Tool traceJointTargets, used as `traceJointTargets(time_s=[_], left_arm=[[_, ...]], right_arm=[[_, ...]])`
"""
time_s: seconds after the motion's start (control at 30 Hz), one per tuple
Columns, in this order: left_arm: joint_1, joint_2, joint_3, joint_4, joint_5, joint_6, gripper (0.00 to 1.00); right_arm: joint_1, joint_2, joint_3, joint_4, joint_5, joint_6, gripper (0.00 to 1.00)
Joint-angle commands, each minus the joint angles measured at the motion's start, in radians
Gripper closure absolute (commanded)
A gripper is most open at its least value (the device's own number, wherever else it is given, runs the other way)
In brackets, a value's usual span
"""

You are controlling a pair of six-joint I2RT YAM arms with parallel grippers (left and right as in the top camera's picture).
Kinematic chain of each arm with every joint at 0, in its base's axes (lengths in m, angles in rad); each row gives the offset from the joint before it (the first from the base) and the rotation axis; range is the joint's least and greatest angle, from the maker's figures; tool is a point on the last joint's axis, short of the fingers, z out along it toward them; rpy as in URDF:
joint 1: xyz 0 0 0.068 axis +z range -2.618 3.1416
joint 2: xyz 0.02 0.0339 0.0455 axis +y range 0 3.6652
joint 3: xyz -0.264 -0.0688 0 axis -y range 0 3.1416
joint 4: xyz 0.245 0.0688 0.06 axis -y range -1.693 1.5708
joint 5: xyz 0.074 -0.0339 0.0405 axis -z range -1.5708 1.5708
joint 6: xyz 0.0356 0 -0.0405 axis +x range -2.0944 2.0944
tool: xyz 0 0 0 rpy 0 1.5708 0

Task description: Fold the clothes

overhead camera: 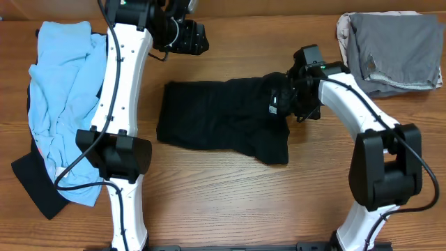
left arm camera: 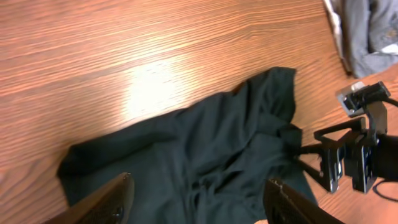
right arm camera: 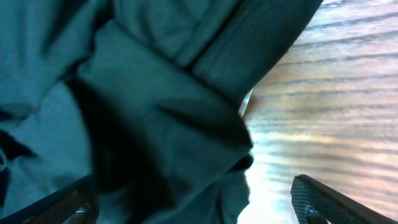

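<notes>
The left claw (left arm camera: 199, 180) hangs released, empty, just off the black shirt's (overhead camera: 216, 118) far edge. The right claw (right arm camera: 193, 186) sits over its right edge, released too.

The black T-shirt (overhead camera: 223, 122) lies in the middle of the surface as a rumpled, roughly rectangular heap, fairly flat on its left side and bunched into thick folds at its right end, where a flap reaches toward the near edge. At the far left a light blue garment (overhead camera: 66, 84) is spread loosely in soft creases, with a black one (overhead camera: 35, 185) poking out from under its near end. In the far right corner a grey garment (overhead camera: 397, 49) sits folded on an off-white one (overhead camera: 343, 31).
</notes>
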Motion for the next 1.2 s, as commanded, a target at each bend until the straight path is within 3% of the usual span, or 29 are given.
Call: traceJointTargets(time_s=[0.0, 0.13, 0.37, 0.53, 0.63, 0.77, 1.17], left_arm=[[0.008, -0.007, 0.019, -0.015, -0.054, 0.002, 0.3], [0.008, -0.007, 0.019, -0.047, -0.101, 0.002, 0.29], [0.008, -0.007, 0.019, -0.065, -0.116, 0.002, 0.28], [0.008, -0.007, 0.019, -0.065, -0.116, 0.002, 0.28], [0.008, -0.007, 0.019, -0.064, -0.118, 0.002, 0.28], [0.008, -0.007, 0.019, -0.06, -0.172, 0.001, 0.28], [0.042, -0.007, 0.019, -0.026, -0.198, -0.003, 0.27]], right_arm=[[-0.016, 0.046, -0.004, 0.011, -0.084, -0.062, 0.0], [-0.017, 0.094, -0.006, 0.024, -0.132, -0.066, 0.02], [-0.017, 0.106, -0.044, 0.082, -0.224, -0.066, 0.16], [-0.017, 0.106, -0.056, 0.085, -0.231, -0.066, 0.4], [-0.021, 0.106, -0.056, 0.091, -0.231, -0.065, 0.74], [-0.064, 0.105, -0.049, 0.083, -0.231, -0.062, 0.96], [-0.301, -0.018, 0.014, -0.11, -0.343, -0.145, 0.96]])
